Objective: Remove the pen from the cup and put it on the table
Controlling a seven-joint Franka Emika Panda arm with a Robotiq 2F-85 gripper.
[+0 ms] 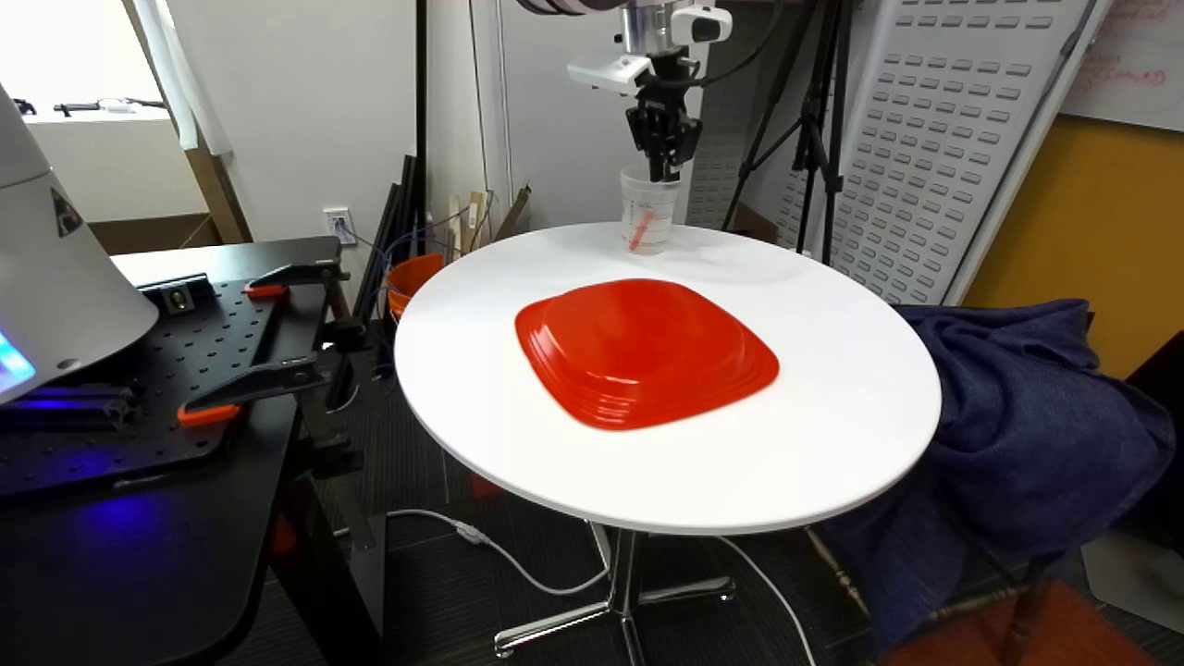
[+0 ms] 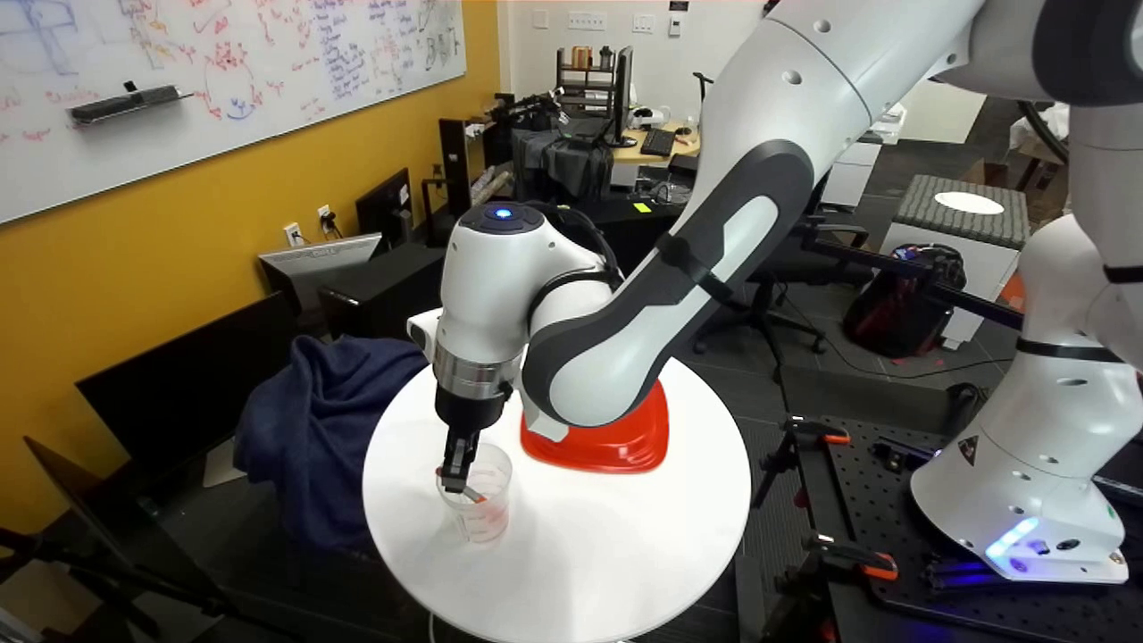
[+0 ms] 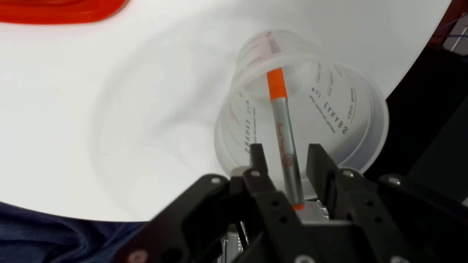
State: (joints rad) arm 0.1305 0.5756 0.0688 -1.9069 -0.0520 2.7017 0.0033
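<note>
The clear cup [image 1: 655,205] stands upright near the edge of the round white table [image 1: 832,416]; it also shows in an exterior view [image 2: 487,529] and in the wrist view [image 3: 380,120]. The pen [image 3: 282,120], grey with an orange cap and orange end, leans inside the cup, cap down. Its orange part [image 1: 641,231] shows through the cup wall. My gripper [image 3: 286,146] is open at the cup's mouth, one finger on each side of the pen's upper part, with gaps showing on both sides. In both exterior views its fingertips [image 1: 664,174] [image 2: 455,482] are at the cup's rim.
A red plate [image 1: 638,342] lies upside down mid-table, also in an exterior view [image 2: 616,451]. A dark blue cloth [image 1: 1027,444] hangs beside the table. A black tripod [image 1: 814,139] stands behind it. The black workbench [image 1: 157,555] holds the robot base.
</note>
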